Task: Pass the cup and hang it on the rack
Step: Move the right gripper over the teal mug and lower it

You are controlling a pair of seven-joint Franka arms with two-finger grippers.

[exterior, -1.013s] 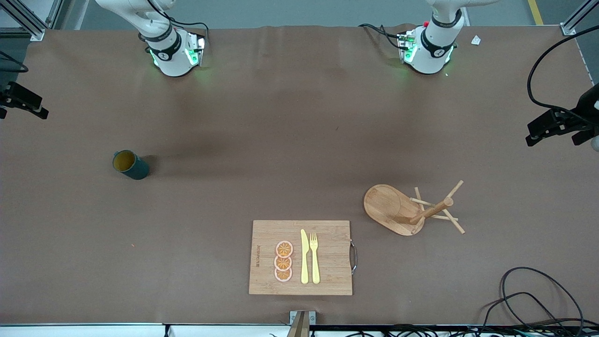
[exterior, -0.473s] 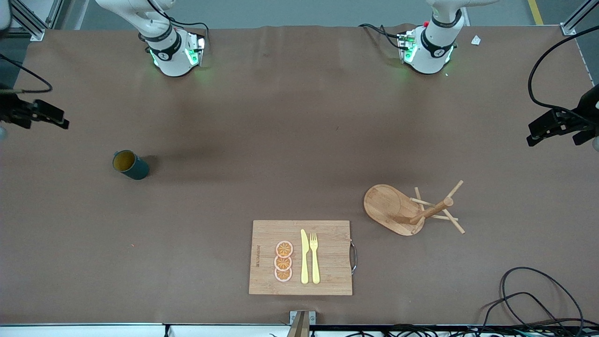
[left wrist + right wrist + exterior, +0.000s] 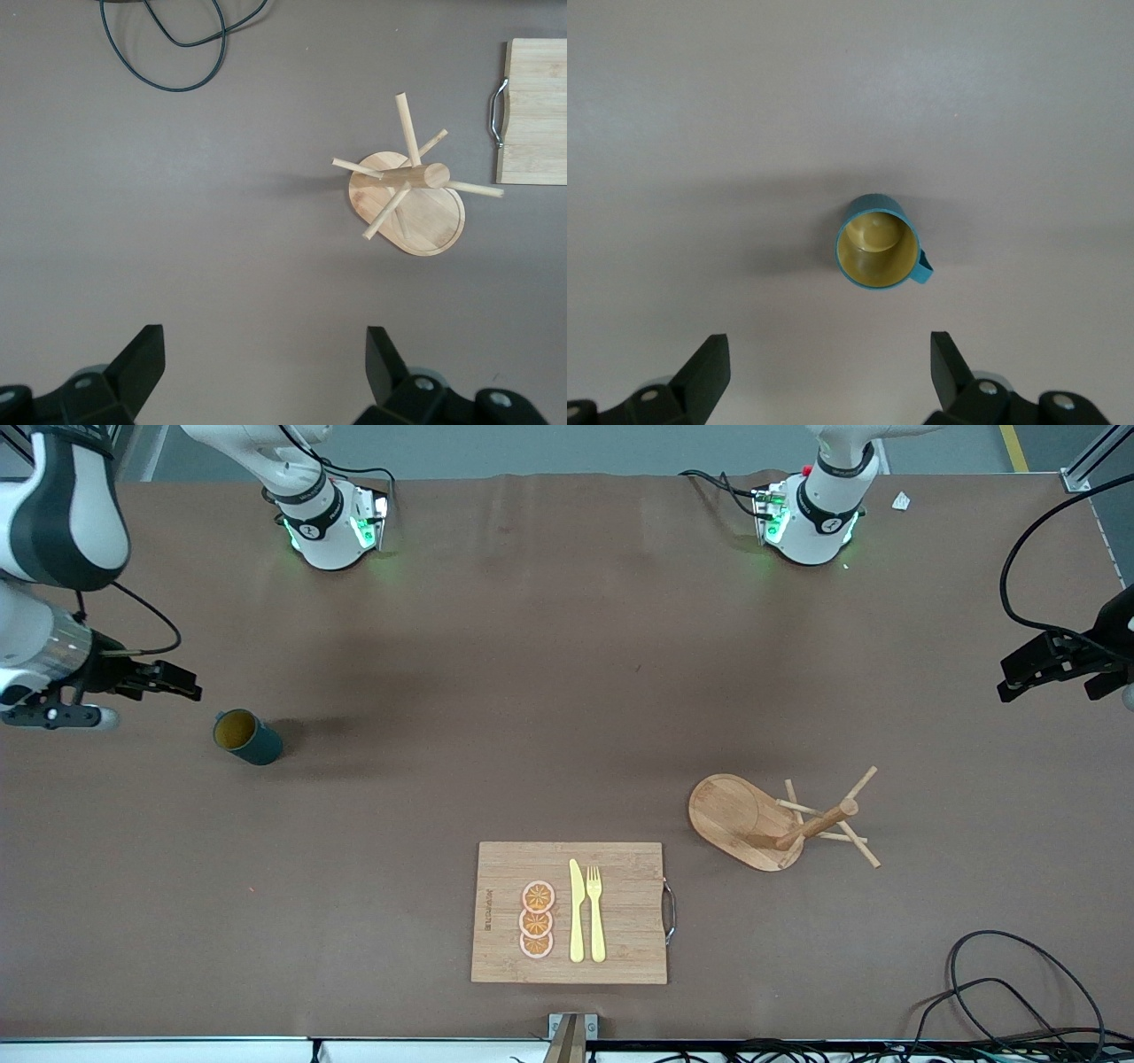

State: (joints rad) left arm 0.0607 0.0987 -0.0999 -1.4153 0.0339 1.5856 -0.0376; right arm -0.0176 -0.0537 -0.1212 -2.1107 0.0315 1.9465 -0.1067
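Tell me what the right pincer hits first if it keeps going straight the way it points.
Probably bare table: the open right pincer points down, with the teal cup just off its centre.

Left hand (image 3: 1019, 682) cut by frame edge; board (image 3: 536, 111) cropped.

Brown table (image 3: 567, 691) w/ cup (image 3: 247, 737), rack (image 3: 771, 824), cutting board (image 3: 620, 948).

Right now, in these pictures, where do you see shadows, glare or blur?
Front view: a soft dark shadow stretches from the small dark teal ribbed cup toward the left arm's end of the table; green lamps glow at both arm bases. Right wrist view: the cup's yellow inside shines faintly, and a broad dim shadow lies beside it. Left wrist view: the light wooden mug rack looks sharp, with a weak shadow.
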